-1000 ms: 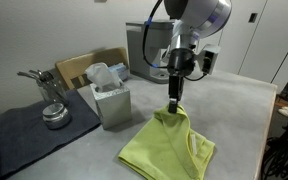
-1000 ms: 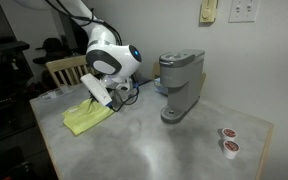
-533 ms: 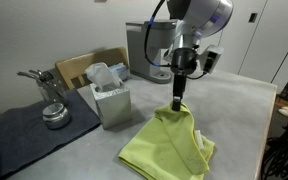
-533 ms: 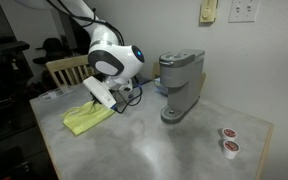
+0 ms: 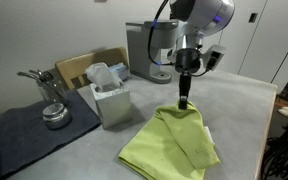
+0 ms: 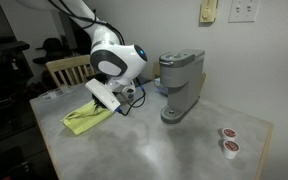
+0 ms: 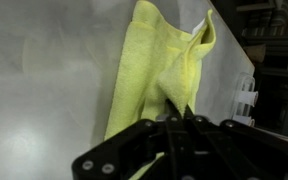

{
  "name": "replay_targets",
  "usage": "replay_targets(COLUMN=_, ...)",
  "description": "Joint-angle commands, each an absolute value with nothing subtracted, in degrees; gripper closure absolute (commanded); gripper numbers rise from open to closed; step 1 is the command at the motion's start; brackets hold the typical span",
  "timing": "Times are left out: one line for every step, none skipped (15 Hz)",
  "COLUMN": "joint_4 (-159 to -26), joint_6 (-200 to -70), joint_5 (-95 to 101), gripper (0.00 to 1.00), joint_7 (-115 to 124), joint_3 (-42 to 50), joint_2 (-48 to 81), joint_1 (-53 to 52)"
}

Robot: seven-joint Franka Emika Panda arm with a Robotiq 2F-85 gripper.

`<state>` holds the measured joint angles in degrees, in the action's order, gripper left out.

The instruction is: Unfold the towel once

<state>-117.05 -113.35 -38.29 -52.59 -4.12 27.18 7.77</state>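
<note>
Since a second ago the gripper (image 5: 185,101) has drifted right and a little upward in an exterior view. The towel (image 5: 170,146) has followed it: the raised peak now stands further right, and the loose flap has spread toward the near right part of the table (image 5: 242,112).

The jaws are clenched on one corner of the towel. In the wrist view they meet with yellow cloth pinched between them, and the rest of the sheet trails away from the gripper. That rest lies on the table to the right of the box (image 5: 111,104), clear of it and well short of the coffee maker (image 5: 147,50) at the far side.

What matters for the coming move is the direction. The bulk of the towel lies near and left of the gripper, and its long axis runs from the pinched corner down to the near left corner. My judgement is that the fold opens only if the corner is carried away from that bulk — right and slightly far — and then lowered flat. There is only the one arm and nothing pins the lower layer, so the whole towel may slide along instead of opening.
</note>
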Motion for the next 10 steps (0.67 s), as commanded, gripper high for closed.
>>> replay_targets(joint_4=-118.83, joint_6=-113.65, joint_5=-36.35, gripper=0.99, joint_7=-53.97, joint_3=-3.59, joint_2=25.23, joint_1=8.06)
replay_targets(joint_4=-118.95, joint_6=-114.1, joint_5=-35.79, gripper=0.99, joint_7=-53.61, joint_3=-3.51, joint_2=25.16, joint_1=7.94)
replay_targets(joint_4=-119.0, joint_6=-114.5, joint_5=-35.02, gripper=0.99, joint_7=-53.07, joint_3=-3.37, joint_2=25.14, joint_1=7.78)
replay_targets(joint_4=-119.0, joint_6=-114.65, joint_5=-34.47, gripper=0.99, joint_7=-52.83, joint_3=-3.32, joint_2=25.14, joint_1=7.79)
replay_targets(joint_4=-119.07, joint_6=-114.89, joint_5=-33.74, gripper=0.99, joint_7=-52.23, joint_3=-3.16, joint_2=25.12, joint_1=7.69)
replay_targets(joint_4=-119.08, joint_6=-114.96, joint_5=-33.17, gripper=0.99, joint_7=-51.89, joint_3=-3.08, joint_2=25.1, joint_1=7.7)
replay_targets(joint_4=-119.14, joint_6=-115.24, joint_5=-32.53, gripper=0.99, joint_7=-51.28, joint_3=-2.93, joint_2=25.07, joint_1=7.64)
replay_targets(joint_4=-119.2, joint_6=-115.49, joint_5=-31.93, gripper=0.99, joint_7=-50.64, joint_3=-2.84, joint_2=25.03, joint_1=7.61)
replay_targets(joint_4=-119.23, joint_6=-115.78, joint_5=-31.24, gripper=0.99, joint_7=-49.98, joint_3=-2.78, joint_2=25.0, joint_1=7.59)
replay_targets(joint_4=-119.27, joint_6=-116.24, joint_5=-30.54, gripper=0.99, joint_7=-48.95, joint_3=-2.74, joint_2=24.93, joint_1=7.52)
